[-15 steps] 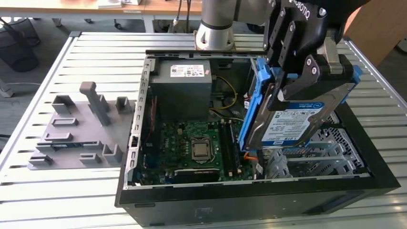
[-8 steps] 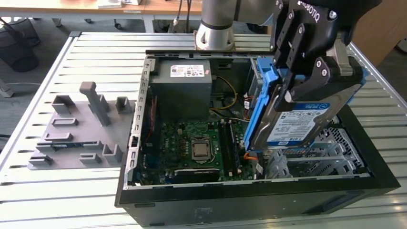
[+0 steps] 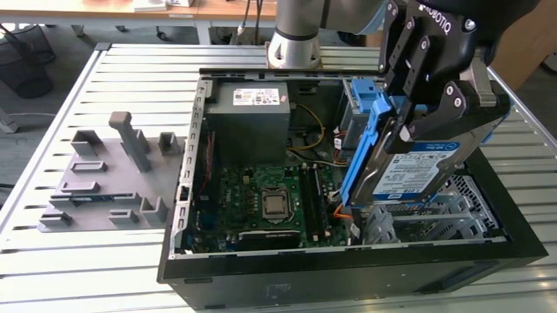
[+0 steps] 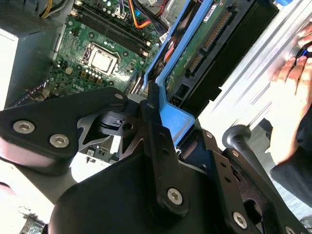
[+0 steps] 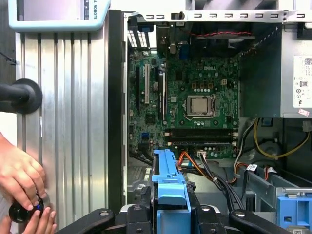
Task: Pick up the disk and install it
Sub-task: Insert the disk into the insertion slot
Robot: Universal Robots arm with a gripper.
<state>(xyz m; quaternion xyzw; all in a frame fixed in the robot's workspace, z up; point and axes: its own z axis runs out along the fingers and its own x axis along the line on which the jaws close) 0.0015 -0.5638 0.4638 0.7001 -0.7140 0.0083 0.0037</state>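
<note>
Reaching down at the exterior view's right with the black jointed metal gripper [image 3: 435, 134], pinching the flat silver blue-railed disk [image 3: 416, 175].

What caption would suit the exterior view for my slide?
Gripper holding the disk tilted on edge over the open computer case, beside the motherboard.

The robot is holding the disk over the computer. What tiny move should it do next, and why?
Probably lower it a little, straight down. The gripper is shut on the disk, which hangs tilted on edge over the metal drive cage, not yet seated in it.
</note>
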